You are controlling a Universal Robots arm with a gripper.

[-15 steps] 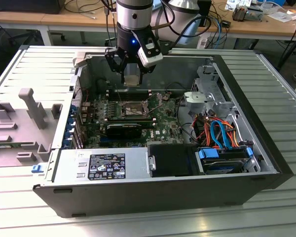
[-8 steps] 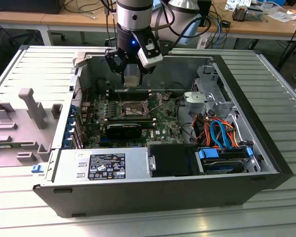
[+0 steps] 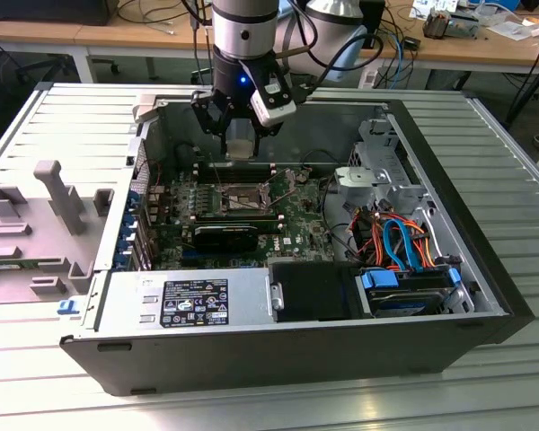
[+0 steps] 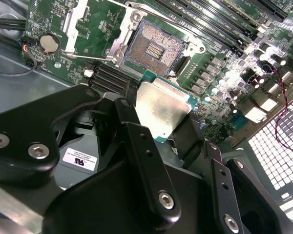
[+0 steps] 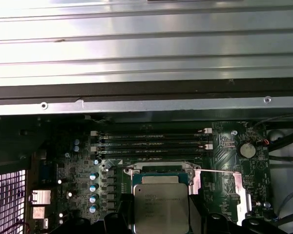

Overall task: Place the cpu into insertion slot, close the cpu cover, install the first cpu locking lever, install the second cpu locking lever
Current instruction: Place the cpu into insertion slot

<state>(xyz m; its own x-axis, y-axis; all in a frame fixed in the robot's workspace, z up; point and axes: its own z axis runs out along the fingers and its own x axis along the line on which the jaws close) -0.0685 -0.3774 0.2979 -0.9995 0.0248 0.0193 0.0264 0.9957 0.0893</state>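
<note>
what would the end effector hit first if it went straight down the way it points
Probably the open socket on the green board; the chip held in the end effector would touch it first. The gap looks free, though depth is unclear.

place: robotics lab | cues: opened computer case (image 3: 251,359), slatted metal table (image 3: 494,135), cluttered wooden workbench (image 3: 117,31)

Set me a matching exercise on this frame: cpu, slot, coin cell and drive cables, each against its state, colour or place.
1 cpu
2 slot
3 coin cell
4 cables

a empty, contacts bare
b orange and blue, at the exterior view's right
c held in the gripper
d round, silver

Pairs: 1-c, 2-a, 3-d, 4-b
</note>
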